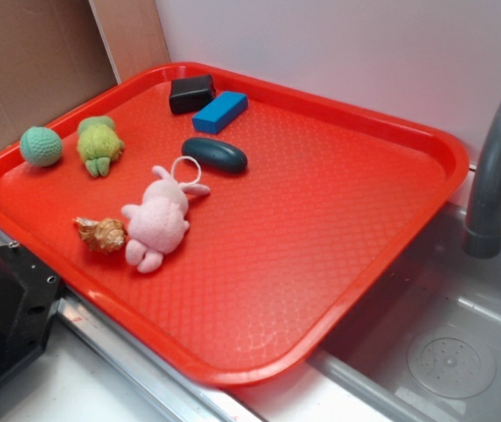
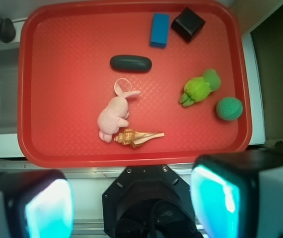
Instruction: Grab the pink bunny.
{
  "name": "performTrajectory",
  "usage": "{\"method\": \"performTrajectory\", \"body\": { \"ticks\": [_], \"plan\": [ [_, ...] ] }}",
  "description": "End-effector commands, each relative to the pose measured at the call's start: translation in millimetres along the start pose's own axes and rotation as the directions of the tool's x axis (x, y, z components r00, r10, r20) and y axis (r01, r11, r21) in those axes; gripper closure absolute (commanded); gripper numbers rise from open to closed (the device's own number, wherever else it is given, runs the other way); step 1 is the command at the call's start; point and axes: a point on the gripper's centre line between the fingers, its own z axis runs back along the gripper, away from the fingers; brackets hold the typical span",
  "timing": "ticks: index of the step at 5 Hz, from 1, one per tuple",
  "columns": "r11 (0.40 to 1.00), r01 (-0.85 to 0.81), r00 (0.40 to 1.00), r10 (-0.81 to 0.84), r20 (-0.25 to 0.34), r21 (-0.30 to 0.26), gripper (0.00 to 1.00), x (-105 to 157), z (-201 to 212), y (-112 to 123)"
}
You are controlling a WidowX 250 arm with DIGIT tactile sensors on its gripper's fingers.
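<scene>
Nearest the wrist camera, the gripper [image 2: 131, 198] is seen with its jaws spread wide and nothing held. Beyond it, on the red tray [image 2: 57, 144], the seashell [image 2: 135, 137] touches the pink bunny [image 2: 113, 116], which lies at about eleven o'clock from the gripper. The bunny is judged light, soft and compressible; its plump body is best pinched. The gripper is absent from the exterior view, where a faucet [image 1: 495, 167] is shown instead.
</scene>
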Motion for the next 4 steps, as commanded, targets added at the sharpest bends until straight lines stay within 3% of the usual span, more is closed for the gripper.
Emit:
{"method": "performTrajectory", "body": {
  "ticks": [1, 2, 3, 4],
  "plan": [
    [1.0, 0.0, 1.0, 0.0, 0.0, 0.0, 0.0, 0.0, 0.0, 0.0],
    [0.974, -0.225, 0.974, 0.226, -0.024, 0.025, 0.0, 25.6, -40.7, -4.2],
    [0.936, -0.352, 0.934, 0.352, -0.062, 0.012, 0.0, 27.1, -73.0, -2.8],
    [0.822, -0.57, 0.822, 0.57, 0.014, -0.001, 0.0, 23.8, -101.6, 1.7]
  ]
}}
